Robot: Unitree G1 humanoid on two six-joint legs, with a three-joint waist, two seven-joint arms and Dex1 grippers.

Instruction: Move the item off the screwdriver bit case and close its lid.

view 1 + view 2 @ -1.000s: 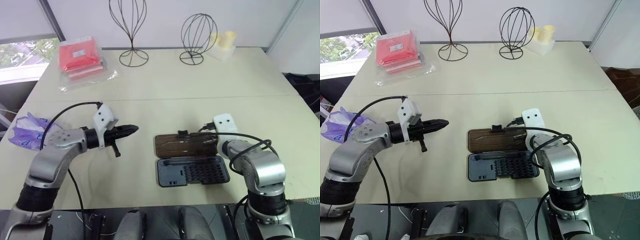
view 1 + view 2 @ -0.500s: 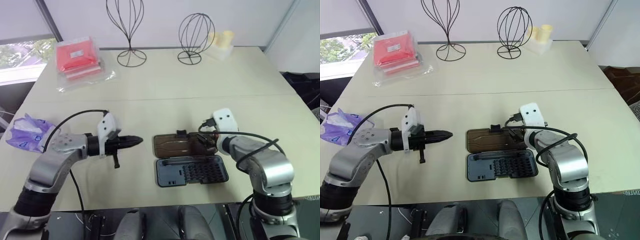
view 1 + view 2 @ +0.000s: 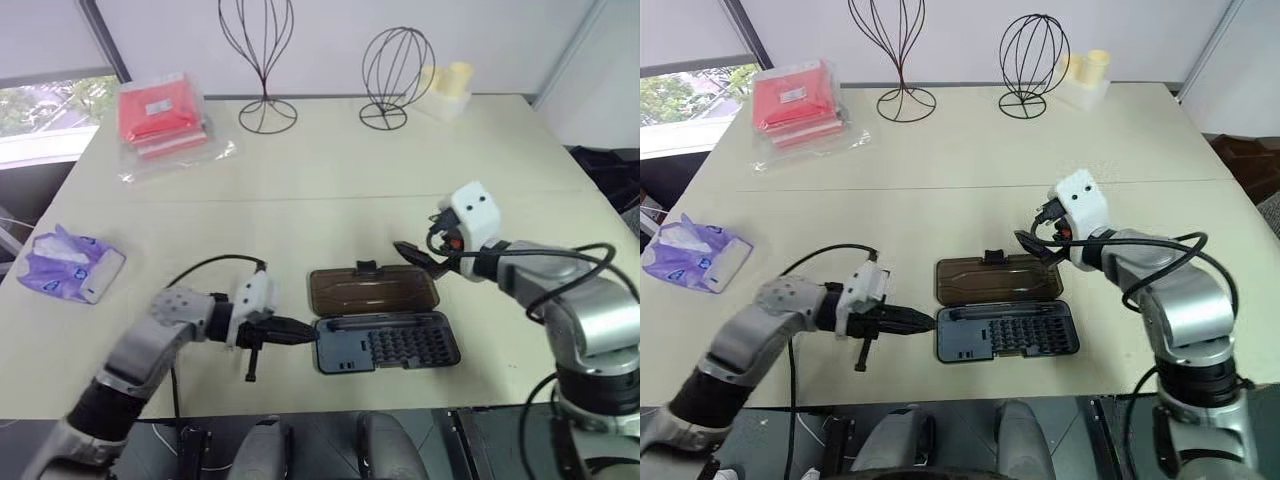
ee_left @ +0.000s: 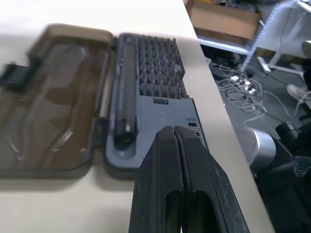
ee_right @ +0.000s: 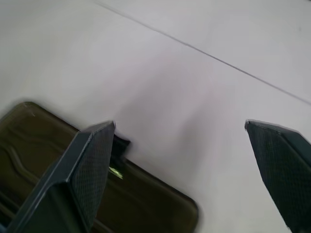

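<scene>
Two halves of the screwdriver bit case lie flat and open near the front edge of the pale, matte table: a dark blue-grey moulded base at the six o'clock side and its lid, a smoky-brown translucent panel with a small black latch tab, hinged at twelve o'clock. Inside the base sit rows of small dark bits in a grid and a long dark handle in its groove. I cannot make out the tiny silvery item anywhere. From nine o'clock the left gripper points level at the base's short end, its black fingers pressed together with nothing between them. At two o'clock of the case the right gripper hangs above the lid's far corner, its textured fingers spread wide and empty. Far back stand two black wire forms, with a glossy red packet at ten o'clock and a crumpled purple pouch at nine.
</scene>
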